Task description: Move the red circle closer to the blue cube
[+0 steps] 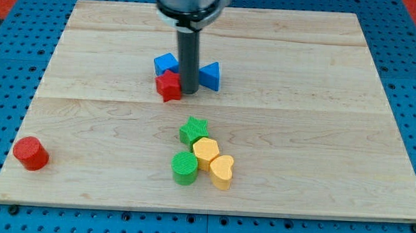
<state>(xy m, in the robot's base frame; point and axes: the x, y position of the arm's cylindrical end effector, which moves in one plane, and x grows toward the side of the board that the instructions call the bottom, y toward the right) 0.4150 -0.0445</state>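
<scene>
The red circle [30, 153] lies near the board's lower left corner. The blue cube [165, 63] sits above the board's middle, far from the red circle, up and to its right. A red star [169, 85] touches the cube's lower right side. My tip [189, 92] stands on the board right beside the red star, between it and a blue triangle [210, 76]. The rod partly hides the space behind it.
A cluster lies below the middle: a green star [194, 130], a yellow hexagon [206, 152], a green circle [184, 167] and a yellow heart [221, 171]. The wooden board [321, 137] rests on a blue pegboard surface.
</scene>
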